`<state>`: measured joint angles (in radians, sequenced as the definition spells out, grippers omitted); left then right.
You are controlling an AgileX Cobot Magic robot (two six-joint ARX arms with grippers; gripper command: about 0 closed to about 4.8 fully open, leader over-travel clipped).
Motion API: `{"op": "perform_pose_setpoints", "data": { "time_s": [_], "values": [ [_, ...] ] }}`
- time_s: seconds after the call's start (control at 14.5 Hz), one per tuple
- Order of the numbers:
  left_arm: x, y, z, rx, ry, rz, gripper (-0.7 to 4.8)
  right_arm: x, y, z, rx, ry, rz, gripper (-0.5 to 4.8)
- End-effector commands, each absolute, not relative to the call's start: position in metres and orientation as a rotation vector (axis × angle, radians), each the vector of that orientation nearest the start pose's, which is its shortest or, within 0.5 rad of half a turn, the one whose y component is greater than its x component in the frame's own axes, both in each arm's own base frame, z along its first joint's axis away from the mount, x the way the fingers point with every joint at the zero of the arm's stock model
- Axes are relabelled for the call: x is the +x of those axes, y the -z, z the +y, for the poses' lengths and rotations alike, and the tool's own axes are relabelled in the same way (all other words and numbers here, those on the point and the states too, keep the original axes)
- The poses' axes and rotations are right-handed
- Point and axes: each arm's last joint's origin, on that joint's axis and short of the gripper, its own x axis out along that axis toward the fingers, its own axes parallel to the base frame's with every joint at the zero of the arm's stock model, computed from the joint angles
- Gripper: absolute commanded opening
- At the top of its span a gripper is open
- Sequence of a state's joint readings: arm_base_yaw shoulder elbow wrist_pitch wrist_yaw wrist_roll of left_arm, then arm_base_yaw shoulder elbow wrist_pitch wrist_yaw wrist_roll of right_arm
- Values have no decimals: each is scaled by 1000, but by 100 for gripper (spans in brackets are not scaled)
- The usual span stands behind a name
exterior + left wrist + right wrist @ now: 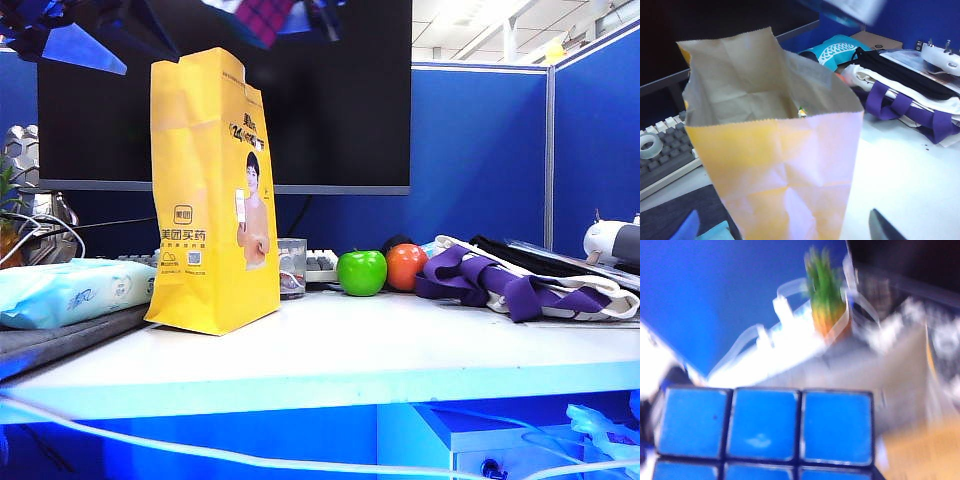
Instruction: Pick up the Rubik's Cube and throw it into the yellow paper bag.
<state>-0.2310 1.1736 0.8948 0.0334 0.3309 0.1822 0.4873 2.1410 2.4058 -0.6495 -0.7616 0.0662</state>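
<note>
Exterior view shows the cube (265, 18) high above the bag (205, 190), clamped in the right gripper (270, 15). Best to centre it over the bag's mouth before letting go. Left gripper (790, 227) hovers beside the bag, jaws apart. Both grippers are cropped.

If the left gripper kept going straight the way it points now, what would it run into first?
Most likely the yellow paper bag: the left gripper, its fingers spread open at the edge of its wrist view, faces the bag's near wall just below the open mouth. Depth is unclear, but nothing shows between them.
</note>
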Motion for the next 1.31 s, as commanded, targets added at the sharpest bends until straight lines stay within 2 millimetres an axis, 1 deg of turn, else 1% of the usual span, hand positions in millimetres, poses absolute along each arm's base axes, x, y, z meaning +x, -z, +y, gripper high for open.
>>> {"op": "perform_pose_setpoints", "data": {
  "time_s": [0.07, 0.21, 0.48, 0.69, 0.89, 0.96, 1.24, 1.31],
  "values": [
    [253, -317, -69, 148, 590, 186, 479, 402, -421, 246, 145, -1304, 369, -1],
    [253, -317, -69, 148, 590, 186, 479, 404, -418, 251, 156, -1355, 359, -1],
    [253, -317, -69, 149, 589, 186, 479, 408, -419, 255, 122, -1391, 259, -1],
    [253, -317, -68, 153, 559, 188, 479, 417, -413, 247, 56, -1346, 234, -1],
    [255, -319, -63, 160, 516, 170, 479, 419, -411, 239, -29, -1280, 229, -1],
    [255, -320, -63, 159, 515, 161, 479, 417, -414, 237, -67, -1281, 217, -1],
    [256, -322, -63, 161, 514, 140, 479, 410, -430, 236, -81, -1288, 171, -1],
    [256, -322, -63, 161, 512, 139, 479, 408, -431, 236, -98, -1286, 171, -1]
  ]
}}
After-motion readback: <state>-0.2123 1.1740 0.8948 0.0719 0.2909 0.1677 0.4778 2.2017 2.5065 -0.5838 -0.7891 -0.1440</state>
